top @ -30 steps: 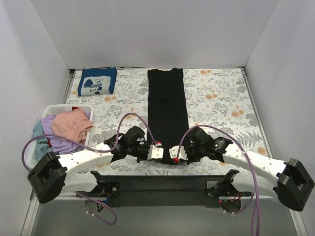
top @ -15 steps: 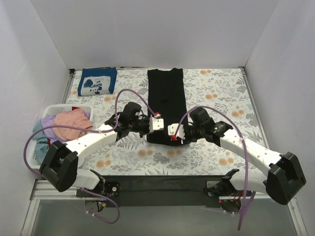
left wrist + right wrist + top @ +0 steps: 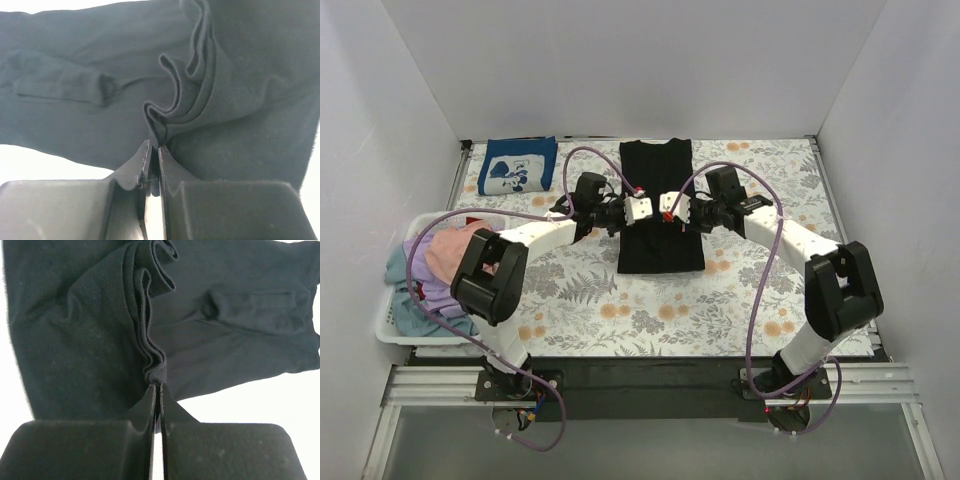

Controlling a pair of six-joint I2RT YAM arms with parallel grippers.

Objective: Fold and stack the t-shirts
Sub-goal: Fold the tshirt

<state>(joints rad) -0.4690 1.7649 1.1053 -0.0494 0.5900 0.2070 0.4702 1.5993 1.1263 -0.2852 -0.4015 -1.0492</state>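
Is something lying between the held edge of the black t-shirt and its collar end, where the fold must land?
Nothing visible. The left tool and right tool pinch the black t-shirt; its far half lies bare.

The whole table [image 3: 760, 300] is seen from high above and behind the arm bases, toward its far edge. The black t-shirt [image 3: 660, 245] is viewed at very close range past the left gripper [image 3: 151, 160] and right gripper [image 3: 157, 397]; it is shared by all three views

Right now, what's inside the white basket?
A pink t-shirt lies on top, with a lavender one and a teal-blue one showing beneath it. Anything deeper in the basket is covered by them.
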